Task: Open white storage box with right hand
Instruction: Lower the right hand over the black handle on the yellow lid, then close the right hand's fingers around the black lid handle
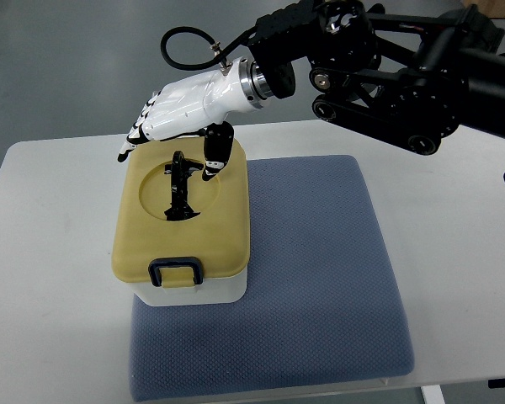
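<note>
We look down on a white table point(59, 252) with a blue-grey padded mat point(320, 278) spread over its middle. The white storage box point(189, 290) stands on the mat's left part, its left side reaching just past the mat's edge. Only a low band of the white body shows at the near side; the rest is covered by a tan yellow lid point(210, 240), which sits flat and closed on the box. A dark blue latch point(175, 271) hangs at the middle of the lid's near edge. The lid has a round recess, and in it a black handle point(179, 189) stands up.

Our right robot hand point(181, 114) comes in from the upper right on a black arm point(404, 67), with a black cable point(189, 46) looping above the wrist. The hand is white with black joints and hovers over the far edge of the lid. Its fingers point(139, 126) stretch out toward the left, past the lid's far left corner, loosely extended and holding nothing. The thumb point(216, 150) points down, its tip at or just above the lid near the far right rim of the recess; we cannot tell whether it touches. The hand does not grip the handle.
</note>
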### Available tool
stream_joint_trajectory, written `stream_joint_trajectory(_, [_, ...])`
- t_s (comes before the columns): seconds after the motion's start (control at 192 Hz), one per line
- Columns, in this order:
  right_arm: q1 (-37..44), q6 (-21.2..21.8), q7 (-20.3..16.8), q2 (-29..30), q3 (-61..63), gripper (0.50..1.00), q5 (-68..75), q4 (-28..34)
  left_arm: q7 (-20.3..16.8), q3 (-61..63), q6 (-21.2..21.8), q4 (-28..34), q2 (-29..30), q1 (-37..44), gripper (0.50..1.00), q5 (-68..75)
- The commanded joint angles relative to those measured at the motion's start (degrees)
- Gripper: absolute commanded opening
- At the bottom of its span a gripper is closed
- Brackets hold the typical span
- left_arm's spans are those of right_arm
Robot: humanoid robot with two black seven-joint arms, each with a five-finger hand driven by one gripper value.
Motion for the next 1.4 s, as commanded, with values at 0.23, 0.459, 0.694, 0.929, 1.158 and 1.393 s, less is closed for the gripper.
stream_joint_trajectory(0.23, [-1.2,-1.0,-1.2,1.1,-0.1,0.924,-1.1,-2.1,0.0,0.0,0.0,0.0,0.0,0.0,1.0,0.0])
stream_joint_trajectory(0.459, [-3.0,-4.6,-1.2,1.3,-2.0,0.911,-1.3,-2.1,0.0,0.0,0.0,0.0,0.0,0.0,1.0,0.0])
stream_joint_trajectory(0.694, [-4.0,-6.4,-1.1,1.3,-1.9,0.791,-1.2,-2.1,0.0,0.0,0.0,0.0,0.0,0.0,1.0,0.1])
stream_joint_trajectory(0.929, [-4.0,-6.8,-1.1,1.3,-1.9,0.709,-1.2,-2.1,0.0,0.0,0.0,0.0,0.0,0.0,1.0,0.1])
stream_joint_trajectory(1.158, [-3.9,-7.4,-1.1,1.1,-1.9,0.695,-1.2,-2.1,0.0,0.0,0.0,0.0,0.0,0.0,1.0,0.0])
stream_joint_trajectory(1.393, [-3.9,-7.4,-0.9,1.2,-1.9,0.641,-1.2,-2.0,0.0,0.0,0.0,0.0,0.0,0.1,1.0,0.0])
